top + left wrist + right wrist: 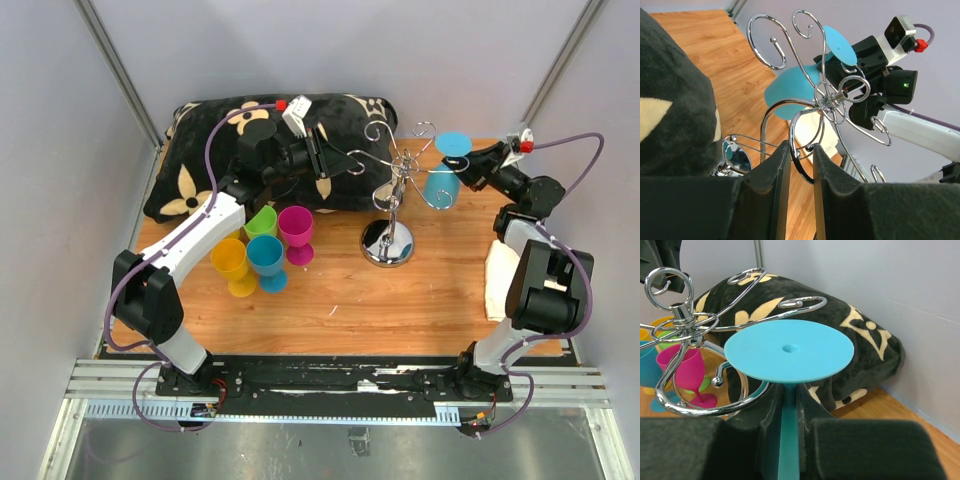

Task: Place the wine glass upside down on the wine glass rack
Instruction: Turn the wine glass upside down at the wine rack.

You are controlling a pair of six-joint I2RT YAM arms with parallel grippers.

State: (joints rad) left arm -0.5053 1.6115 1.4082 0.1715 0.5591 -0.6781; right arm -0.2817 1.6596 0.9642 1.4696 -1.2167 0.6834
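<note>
Teal plastic stem sits pinched between the padded black jaws of your right gripper [789,405]. The wine glass [790,350] is inverted, flat round foot on top, at the right side of the wine glass rack [685,322]. A chrome scroll arm curves under the foot, just beside the stem; can't tell if it's seated. Your left gripper [801,160] has its jaws narrow around another scroll's curl; contact unclear. Soft dark pillow [200,150] with cream flowers lies behind. Four coloured glasses [267,258] cluster left on the wood table [400,300].

table [400,300] centre: rack [389,242] | left: 4 cups [265,255] | behind cups: pillow [190,180] | right of rack: wine glass [441,185]
</note>
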